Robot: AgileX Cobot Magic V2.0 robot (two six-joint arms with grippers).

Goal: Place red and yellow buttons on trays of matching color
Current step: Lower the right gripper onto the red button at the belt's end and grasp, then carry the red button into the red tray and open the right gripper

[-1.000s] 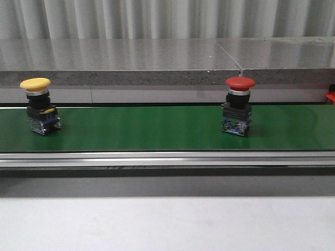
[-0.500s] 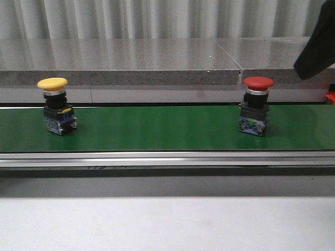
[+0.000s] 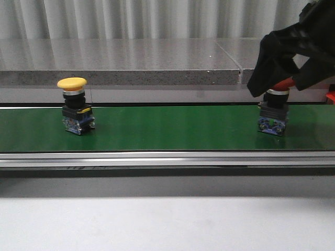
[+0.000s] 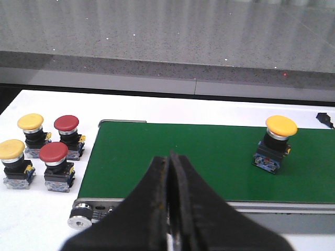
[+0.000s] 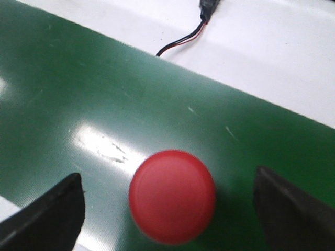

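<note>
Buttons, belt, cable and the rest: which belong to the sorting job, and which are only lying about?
Job:
red button on the belt, right end effector open around it
yellow button on the belt
spare buttons beside the belt

Lying about:
green belt
cable
grey ledge

No trays visible.

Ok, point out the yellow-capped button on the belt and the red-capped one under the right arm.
yellow mushroom-cap push button (image 3: 72, 83), front view, on its cap.
red mushroom-cap push button (image 5: 172, 196), right wrist view, on its cap top.

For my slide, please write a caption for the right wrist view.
Open right gripper poised above the red button on the green belt.
</note>
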